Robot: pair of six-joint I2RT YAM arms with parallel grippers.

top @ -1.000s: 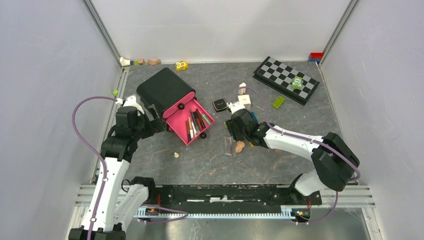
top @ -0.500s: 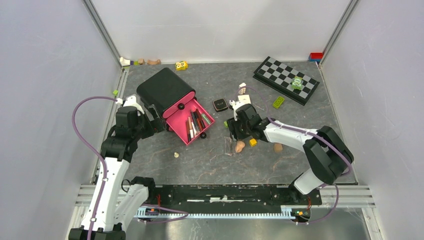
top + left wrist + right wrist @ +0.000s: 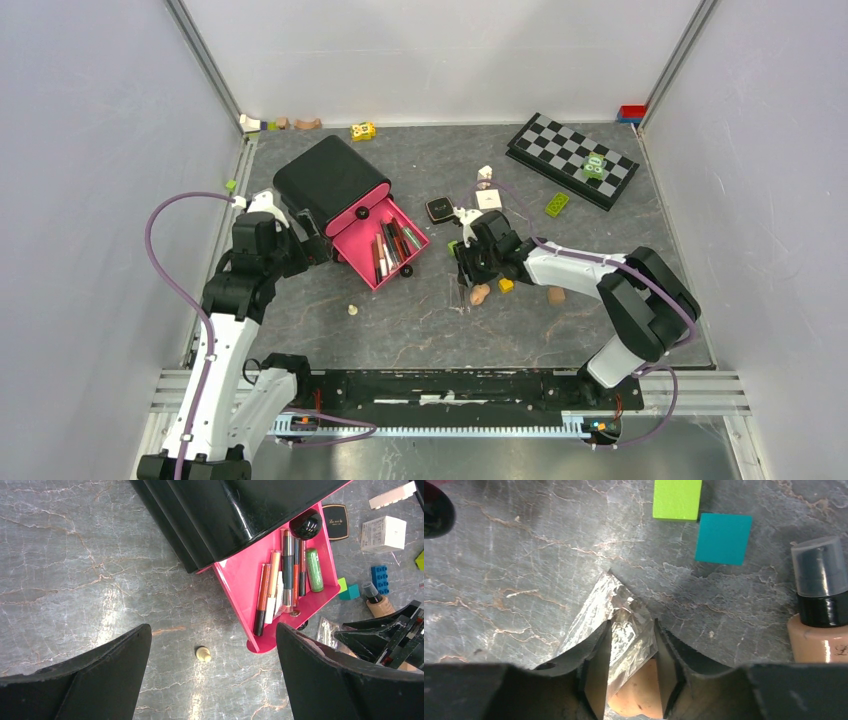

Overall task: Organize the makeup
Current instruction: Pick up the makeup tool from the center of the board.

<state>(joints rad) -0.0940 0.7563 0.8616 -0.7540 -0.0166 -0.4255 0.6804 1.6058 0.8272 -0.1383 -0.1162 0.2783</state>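
The right claw (image 3: 631, 625) has moved onto the wrapped sponge (image 3: 636, 697), four o'clock from the pink drawer (image 3: 240, 580); whether it grips, I cannot tell. Left claw (image 3: 212, 630) stands wide open. Pencils (image 3: 272, 587) are stored; compact (image 3: 336, 515) remains out

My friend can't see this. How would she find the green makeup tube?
Find the big black box on the table's left side, its pink drawer pulled open. The green tube lies inside, near the round black knob. It is the only green thing there, shorter and fatter than the thin pencils.
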